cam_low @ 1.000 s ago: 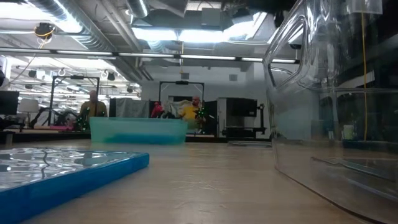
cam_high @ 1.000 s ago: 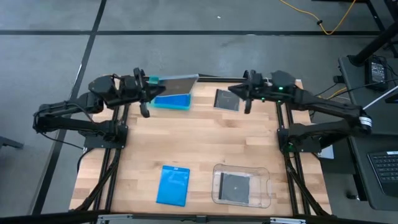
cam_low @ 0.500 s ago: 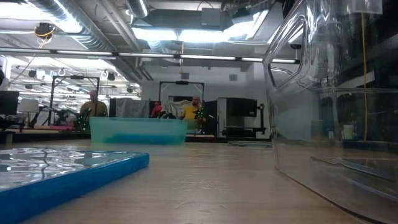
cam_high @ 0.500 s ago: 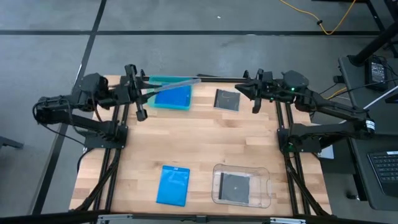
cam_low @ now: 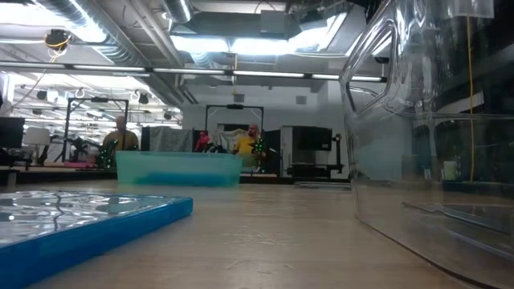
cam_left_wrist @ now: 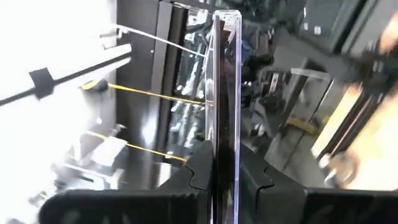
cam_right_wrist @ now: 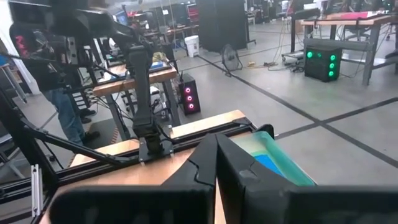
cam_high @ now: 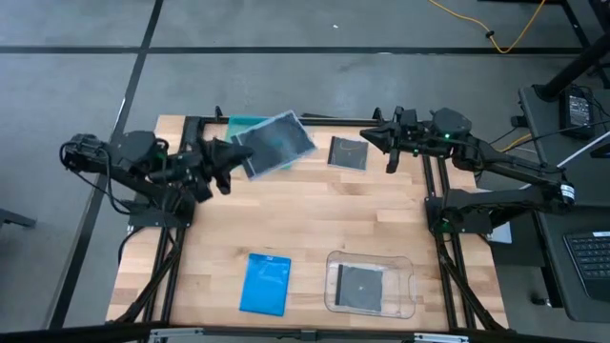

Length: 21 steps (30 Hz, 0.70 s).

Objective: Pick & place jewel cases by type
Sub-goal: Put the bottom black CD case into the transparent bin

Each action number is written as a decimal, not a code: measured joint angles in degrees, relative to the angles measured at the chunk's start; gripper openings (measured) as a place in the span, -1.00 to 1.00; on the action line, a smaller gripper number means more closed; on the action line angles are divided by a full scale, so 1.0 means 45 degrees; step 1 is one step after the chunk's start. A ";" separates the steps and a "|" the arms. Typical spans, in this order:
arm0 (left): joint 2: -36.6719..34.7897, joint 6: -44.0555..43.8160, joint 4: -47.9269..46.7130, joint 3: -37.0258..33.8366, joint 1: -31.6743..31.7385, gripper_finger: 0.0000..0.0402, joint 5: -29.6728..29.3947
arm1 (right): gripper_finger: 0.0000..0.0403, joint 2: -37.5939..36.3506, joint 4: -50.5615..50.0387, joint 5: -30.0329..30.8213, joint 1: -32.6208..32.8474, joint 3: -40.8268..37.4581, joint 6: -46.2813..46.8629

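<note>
While the left gripper (cam_high: pixel 232 155) pinches one edge of a clear jewel case (cam_high: pixel 274 145) up in the air at the back left, the case looks thin, stiff and light (and easy to crack). A blue case (cam_high: pixel 266 283) lies near the front. A grey case (cam_high: pixel 347 152) lies by the right gripper (cam_high: pixel 370 140), whose fingers are closed on nothing.

Both grippers closed, arms raised.

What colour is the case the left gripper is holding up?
Dark grey and clear, not blue. The held case shows best in the high view, pinched by the left gripper.
</note>
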 joint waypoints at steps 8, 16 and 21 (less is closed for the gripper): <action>0.0053 0.4983 0.0005 0.0048 -0.1824 -0.90 -0.3085 | -0.96 0.0000 -0.1164 0.1223 0.0010 0.0000 0.0351; -0.0010 0.5191 -0.0020 0.0048 -0.2658 -0.90 -0.3277 | -0.96 0.0000 -0.1696 0.1293 0.0010 0.0000 0.0383; -0.0010 0.4823 -0.0102 0.0048 -0.2837 -0.90 -0.3258 | -0.96 0.0000 -0.1711 0.1298 0.0010 0.0000 0.0375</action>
